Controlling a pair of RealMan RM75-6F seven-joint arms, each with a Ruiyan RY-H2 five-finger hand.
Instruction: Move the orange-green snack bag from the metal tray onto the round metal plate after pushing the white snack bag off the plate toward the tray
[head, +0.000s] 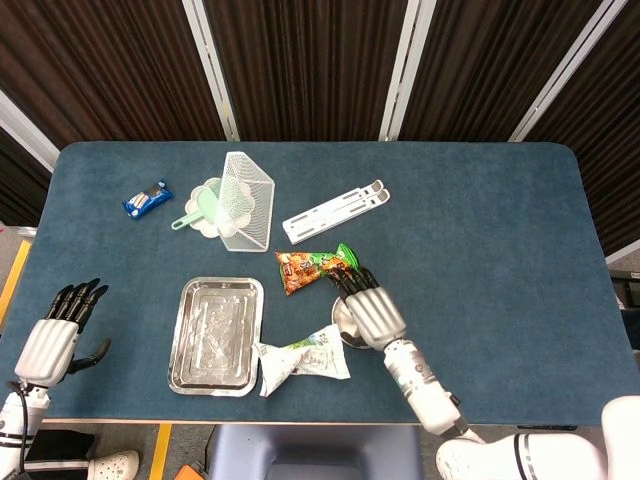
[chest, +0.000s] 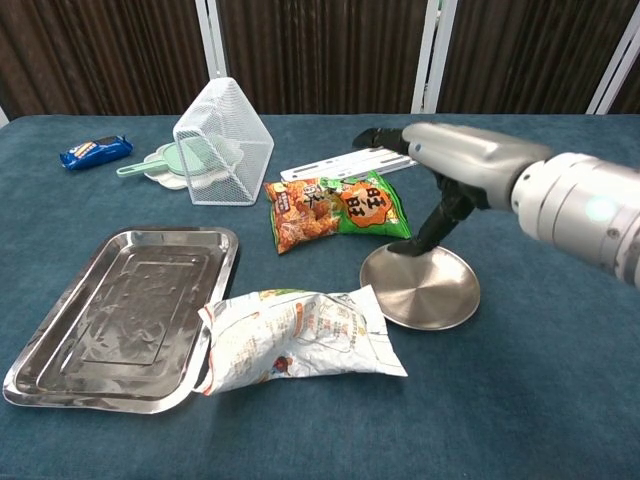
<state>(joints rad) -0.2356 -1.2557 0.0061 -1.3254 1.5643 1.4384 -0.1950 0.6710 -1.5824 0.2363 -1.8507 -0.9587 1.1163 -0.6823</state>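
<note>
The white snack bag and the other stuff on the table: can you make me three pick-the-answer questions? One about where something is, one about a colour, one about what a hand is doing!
1. Where does the white snack bag lie?
A. On the round metal plate
B. On the table, its end touching the metal tray's rim
C. Under the wire mesh cover

2. What colour is the small wrapped snack at the table's far left?
A. Blue
B. Red
C. Yellow

3. What is the right hand doing?
A. Gripping the white snack bag
B. Holding nothing, above the round metal plate
C. Lifting the metal tray

Answers:
1 B: the bag lies between the metal tray and the plate, its left end at the tray's edge.
2 A: its wrapper is blue.
3 B: its fingers are apart and empty, near the orange-green snack bag.
</note>
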